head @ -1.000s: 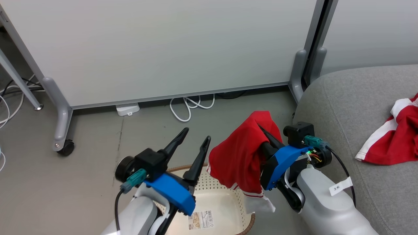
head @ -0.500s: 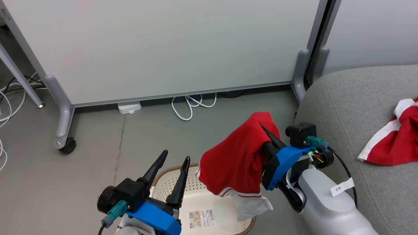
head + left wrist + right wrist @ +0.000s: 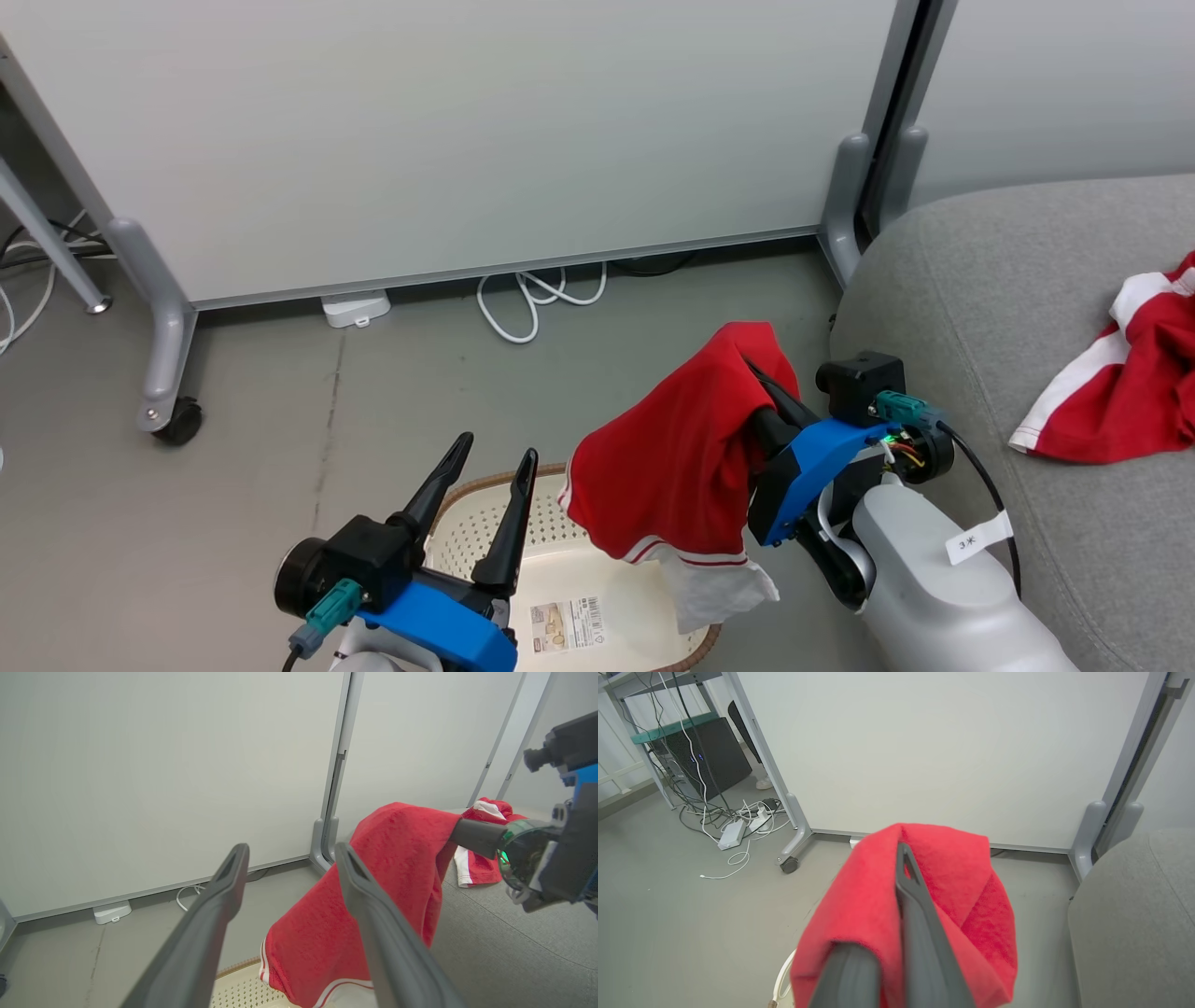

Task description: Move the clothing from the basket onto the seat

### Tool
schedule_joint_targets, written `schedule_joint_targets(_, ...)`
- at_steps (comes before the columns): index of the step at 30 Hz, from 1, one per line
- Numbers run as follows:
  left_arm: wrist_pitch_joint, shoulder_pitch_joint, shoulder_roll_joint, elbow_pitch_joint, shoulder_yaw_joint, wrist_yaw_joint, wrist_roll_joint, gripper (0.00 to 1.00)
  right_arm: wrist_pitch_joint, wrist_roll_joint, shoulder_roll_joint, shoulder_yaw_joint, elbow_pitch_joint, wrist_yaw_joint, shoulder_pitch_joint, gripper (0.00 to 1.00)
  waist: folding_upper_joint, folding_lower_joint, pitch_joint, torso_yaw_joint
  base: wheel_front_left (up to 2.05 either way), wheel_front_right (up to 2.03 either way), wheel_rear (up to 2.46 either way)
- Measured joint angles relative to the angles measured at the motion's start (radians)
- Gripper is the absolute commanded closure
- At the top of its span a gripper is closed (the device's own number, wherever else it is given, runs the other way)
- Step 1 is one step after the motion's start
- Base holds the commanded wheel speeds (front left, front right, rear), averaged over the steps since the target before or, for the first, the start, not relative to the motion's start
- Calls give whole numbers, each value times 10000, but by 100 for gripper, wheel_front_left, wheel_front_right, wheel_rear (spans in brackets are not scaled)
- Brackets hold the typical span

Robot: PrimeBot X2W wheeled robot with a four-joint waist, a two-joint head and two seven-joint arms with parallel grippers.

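**Red top up out of the basket, not on the sofa yet**

Got the right gripper (image 3: 767, 397) pinched shut on a soft red garment (image 3: 672, 467). Fuzzy-looking cloth draped over both dark fingers and hanging in loose folds, with white stripes and a white hem at the bottom. Dangling above the right end of the basket (image 3: 467, 537) (cream perforated plastic, rounded corners, brown woven-look rim, barcode sticker on the bottom). Got the left gripper (image 3: 497, 448) spread wide with nothing in it, over the basket's left side. Also seeing a second garment (image 3: 1120, 392) crumpled on the light grey sofa (image 3: 980, 280) to the right, coarse weave, rounded edge. Smooth grey floor (image 3: 280, 373), looped white cable (image 3: 532, 299) under the far panel (image 3: 467, 140). Versus a second ago: left gripper lower and nearer, right grip the same, and the slight background slide down to the camera only.
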Motion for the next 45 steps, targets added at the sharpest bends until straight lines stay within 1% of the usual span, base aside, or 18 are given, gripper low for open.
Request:
schedule_joint_targets(6,0,-2,42,-71,-25,-31,-2,0,0,4,0,23,-107,-2,-8,100,0,0,76,-376,0,0,0)
schedule_joint_targets(11,0,-13,107,-136,-63,-31,-19,0,-4,-29,0,-25,-148,0,-14,100,0,-1,157,-890,0,0,0)
schedule_joint_targets(27,2,-224,209,-267,-198,-35,-17,0,-4,-238,-2,-334,-261,0,-12,100,0,0,398,-3215,0,0,0)
schedule_joint_targets(34,2,-283,255,-163,-293,-35,-17,0,-4,-274,-2,-470,-314,0,65,100,0,0,450,-4049,0,0,0)
schedule_joint_targets(39,0,-288,284,-19,-303,-35,0,0,-4,-295,-2,-504,-353,0,158,100,0,0,464,-4367,0,0,0)
schedule_joint_targets(45,0,-290,334,138,-295,-35,58,0,-4,-468,-2,-564,-339,0,214,100,0,0,468,-4434,0,0,0)
